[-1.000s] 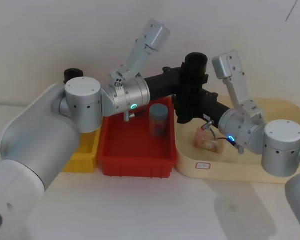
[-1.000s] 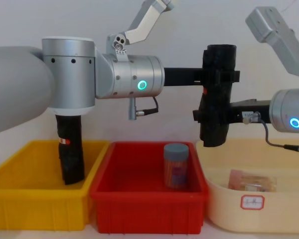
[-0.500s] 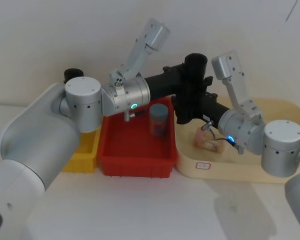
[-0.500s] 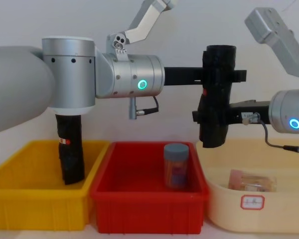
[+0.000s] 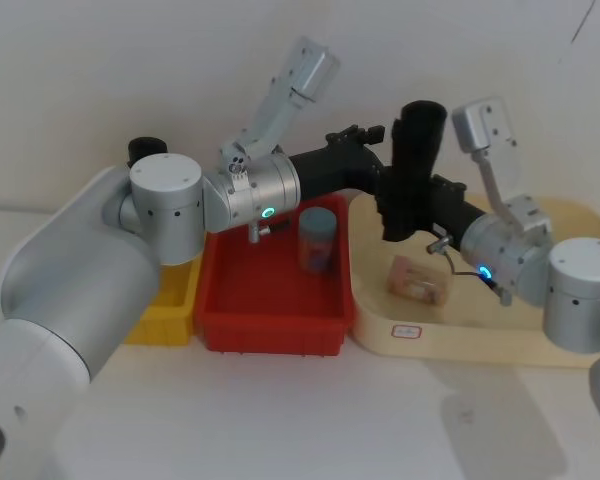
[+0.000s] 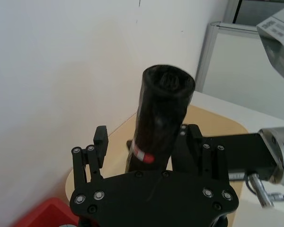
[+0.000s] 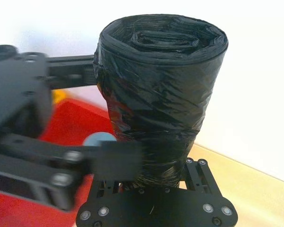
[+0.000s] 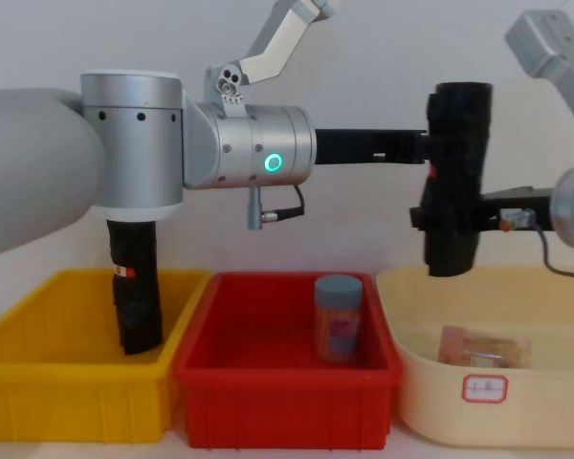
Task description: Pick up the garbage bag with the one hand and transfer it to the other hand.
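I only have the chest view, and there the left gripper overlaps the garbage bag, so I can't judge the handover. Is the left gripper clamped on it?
Observer: No. In the left wrist view the left gripper is open, and one finger stands apart from the garbage bag.
Operator: Then what is holding it up?
Observer: The right gripper. The right wrist view shows it shut on the lower part of the upright roll.
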You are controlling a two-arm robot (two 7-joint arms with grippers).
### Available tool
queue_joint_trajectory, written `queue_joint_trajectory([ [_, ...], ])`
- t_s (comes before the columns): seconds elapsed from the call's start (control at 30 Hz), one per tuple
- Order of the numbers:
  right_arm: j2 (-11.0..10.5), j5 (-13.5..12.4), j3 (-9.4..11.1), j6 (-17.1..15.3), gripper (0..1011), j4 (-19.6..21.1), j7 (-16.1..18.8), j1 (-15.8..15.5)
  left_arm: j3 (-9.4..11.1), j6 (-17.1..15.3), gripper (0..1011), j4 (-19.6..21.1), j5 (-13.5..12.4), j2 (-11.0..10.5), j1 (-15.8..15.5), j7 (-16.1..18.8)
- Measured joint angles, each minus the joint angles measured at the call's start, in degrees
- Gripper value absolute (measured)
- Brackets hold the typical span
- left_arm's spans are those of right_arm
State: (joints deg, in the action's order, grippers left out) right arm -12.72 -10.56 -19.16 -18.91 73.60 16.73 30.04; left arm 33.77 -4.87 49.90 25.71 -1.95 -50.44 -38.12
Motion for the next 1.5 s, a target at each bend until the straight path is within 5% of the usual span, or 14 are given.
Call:
queue_joint_trajectory([
  [0.7, -0.7, 0.1, 8.1, -6.1, 589, -2.0, -9.0, 0.0, 0.0, 0.0, 1001, 0.0, 0.0, 0.0, 0.0, 0.0],
  [1.17, -1.0, 0.3, 12.0, -8.5, 994, -6.5, -12.7, 1.9, 0.0, 0.0, 1001, 0.0, 0.0, 0.0, 0.0, 0.0],
  [1.5, -1.0, 0.3, 13.1, -9.2, 999, -7.8, -13.8, 2.5, 0.0, 0.0, 1001, 0.0, 0.0, 0.0, 0.0, 0.0],
])
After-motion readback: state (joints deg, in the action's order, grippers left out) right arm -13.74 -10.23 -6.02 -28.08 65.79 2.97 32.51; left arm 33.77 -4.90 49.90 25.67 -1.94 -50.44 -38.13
